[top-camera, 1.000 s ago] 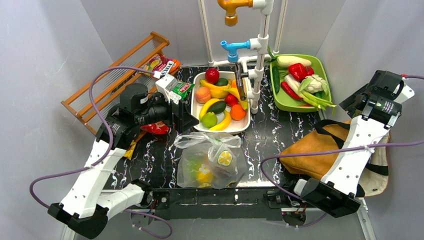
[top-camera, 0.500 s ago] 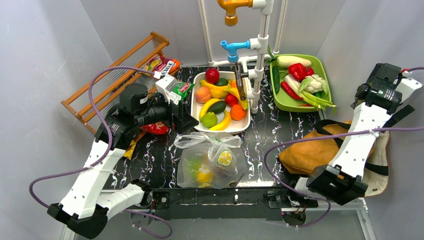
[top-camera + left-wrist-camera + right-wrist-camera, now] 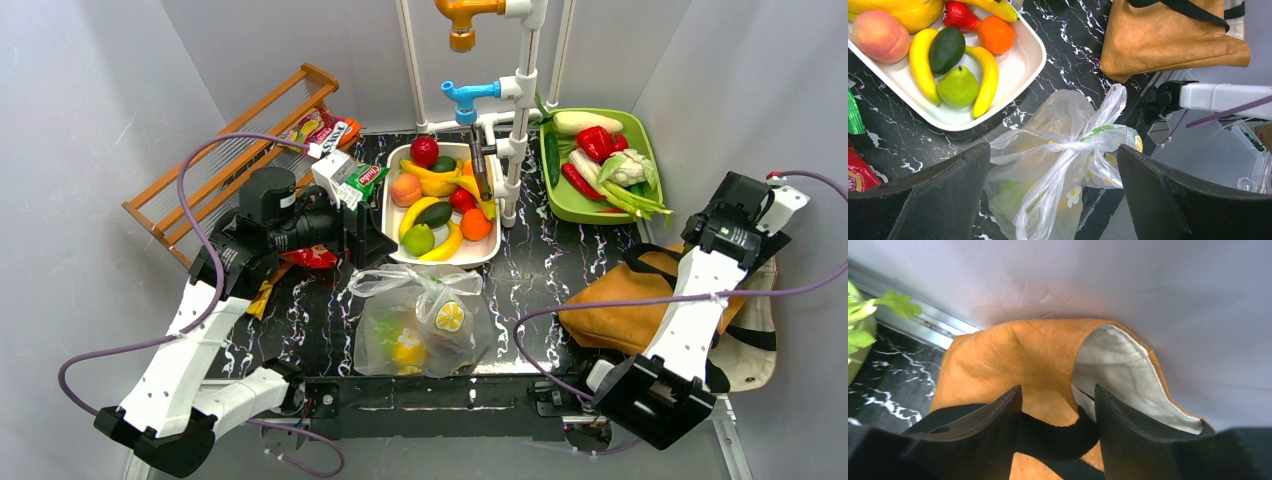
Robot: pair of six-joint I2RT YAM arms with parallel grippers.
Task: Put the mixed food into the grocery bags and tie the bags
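Observation:
The clear lemon-print grocery bag [image 3: 420, 320] lies knotted at the table's front, with yellow and green food inside. My left gripper [image 3: 1053, 155] hovers open high up, behind and to the left of its knot [image 3: 1070, 146], its fingers wide apart. The tan tote [image 3: 615, 300] lies at the right. My right gripper [image 3: 1057, 388] is down at the tote's mouth, jaws apart, a black strap [image 3: 1058, 432] running across the gap just beyond them and the cream lining [image 3: 1113, 365] showing. Toy fruit [image 3: 437, 213] fills the white tray [image 3: 391, 222]. Snack packets [image 3: 328, 128] lie at the back left.
A green tray [image 3: 556, 203] of vegetables sits at the back right. A white pipe stand [image 3: 520, 110] with taps rises behind the fruit tray. A wooden rack [image 3: 215, 175] leans at the left. Grey walls close in on both sides.
The right wrist has swung down and nearer onto the tote, and its jaws have narrowed. The left arm and the plastic bag have not moved.

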